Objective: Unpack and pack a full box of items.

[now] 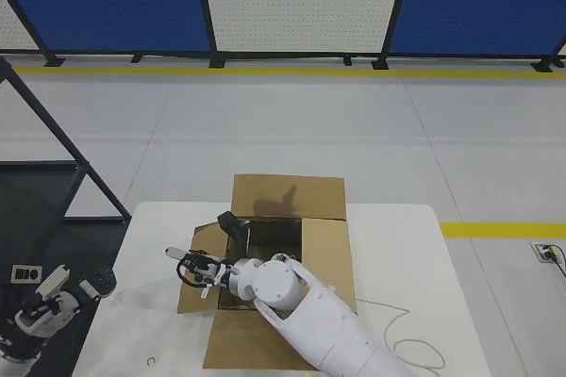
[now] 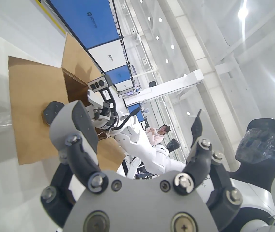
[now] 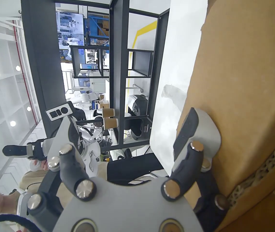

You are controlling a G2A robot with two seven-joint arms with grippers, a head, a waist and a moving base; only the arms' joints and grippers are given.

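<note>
Right wrist view: the right gripper [image 3: 129, 119] has its fingers spread wide with nothing between them. One finger [image 3: 188, 131] is at the upper, inner face of a cardboard flap [image 3: 243, 73], and the other stands free in the air. From the top view, that gripper [image 1: 181, 264] sits at the flap on the robot's left side of the box [image 1: 288, 196]. The box stands mid-table [image 1: 406, 283] with all flaps folded out. Its inside is dark, and no items can be made out.

The left gripper [image 2: 137, 109], fingers also apart and empty, hangs well apart from the box, off the table's left edge [image 1: 99, 281].

The likely risk is that the flap lies outside the finger gap. Closing now would probably catch nothing. Pressing further sideways could crease the flap or slide the box across the table, since nothing steadies it.
</note>
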